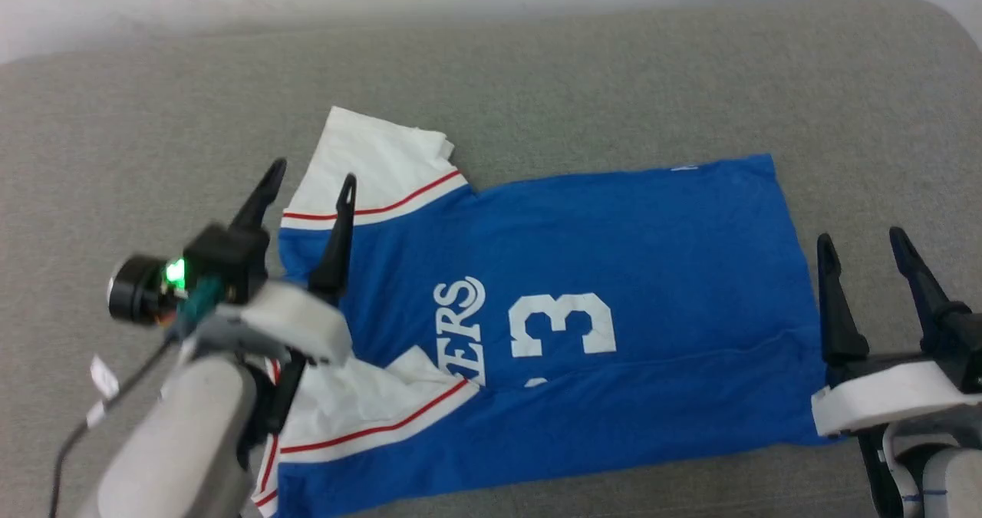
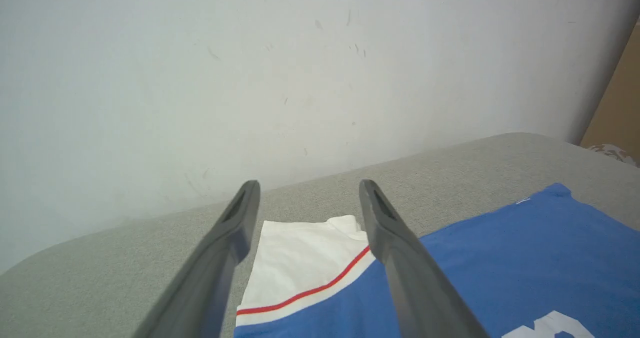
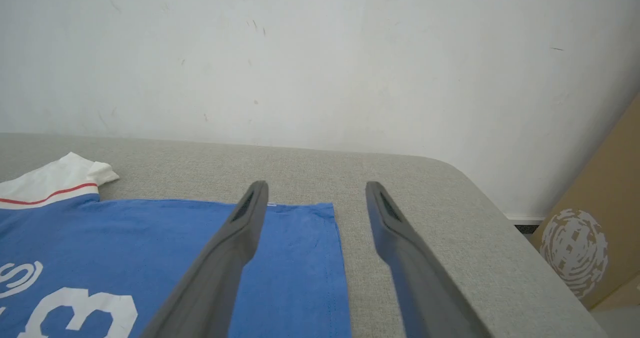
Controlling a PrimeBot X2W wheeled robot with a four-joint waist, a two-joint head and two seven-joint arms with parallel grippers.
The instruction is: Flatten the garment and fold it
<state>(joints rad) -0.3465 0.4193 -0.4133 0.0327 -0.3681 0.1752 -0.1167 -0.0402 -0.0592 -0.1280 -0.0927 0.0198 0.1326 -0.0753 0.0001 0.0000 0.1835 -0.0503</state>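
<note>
Head view: the garment (image 1: 629,234) lies spread, blue (near sleeve (image 1: 368,407) folded inward).

You're looking at a grey cushion (image 1: 537,80) lying against a white wall (image 3: 320,52), with a cardboard box (image 3: 600,218) standing beside it

A grey, fabric-covered surface (image 1: 583,65) with rounded corners carries the garment (image 1: 629,234), a royal-blue jersey lying flat and sideways, its white, red-striped sleeves toward the left, its hem toward the right, and its near long edge folded over the white print.
</note>
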